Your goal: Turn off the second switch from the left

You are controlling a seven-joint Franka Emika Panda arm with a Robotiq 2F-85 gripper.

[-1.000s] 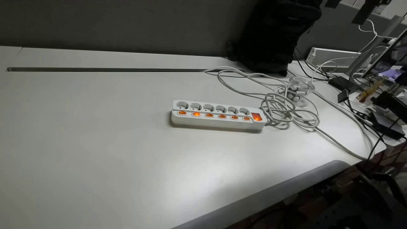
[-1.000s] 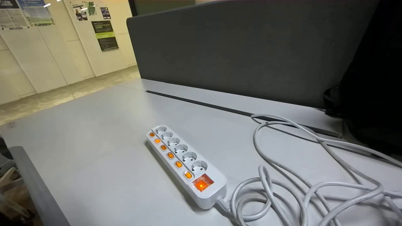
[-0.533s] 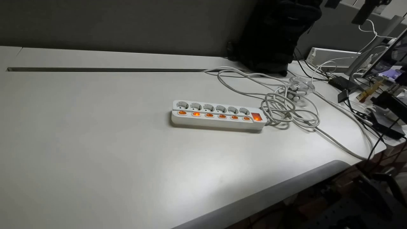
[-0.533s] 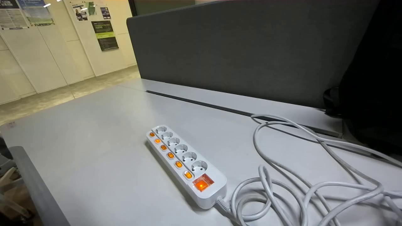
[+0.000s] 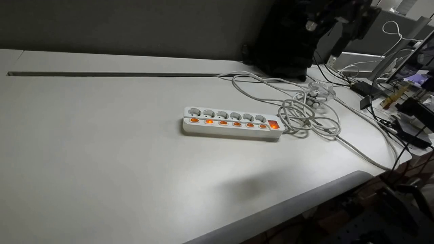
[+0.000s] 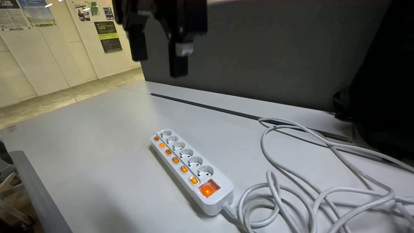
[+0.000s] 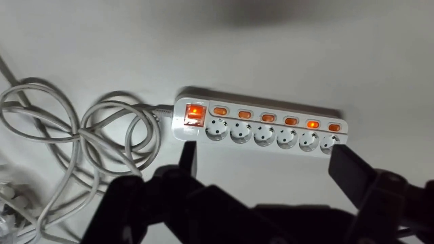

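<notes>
A white power strip (image 5: 234,132) lies on the table, with a row of orange switches beside its sockets; it also shows in the other views (image 6: 223,191) (image 7: 184,133). The second switch from the left (image 5: 209,121) glows bright orange, seen too in an exterior view (image 6: 162,145) and fifth along from the cord end in the wrist view (image 7: 312,124). The other small switches look unlit. The main switch (image 5: 273,124) at the cord end is lit. My gripper (image 6: 159,67) is open and empty, raised above the table; its fingers (image 7: 351,173) stand wide apart in the wrist view.
Loops of grey cord (image 5: 298,115) lie beside the strip's cord end, with a clear plastic object (image 5: 322,90) among them. A black backpack (image 5: 284,40) stands against the dark partition (image 6: 252,55). A monitor and clutter fill the far right. The table edge (image 5: 284,217) is at the front.
My gripper has come down into view at the top of both exterior views, and its shadow has appeared on the table. The power strip and its lit switch have not changed.
</notes>
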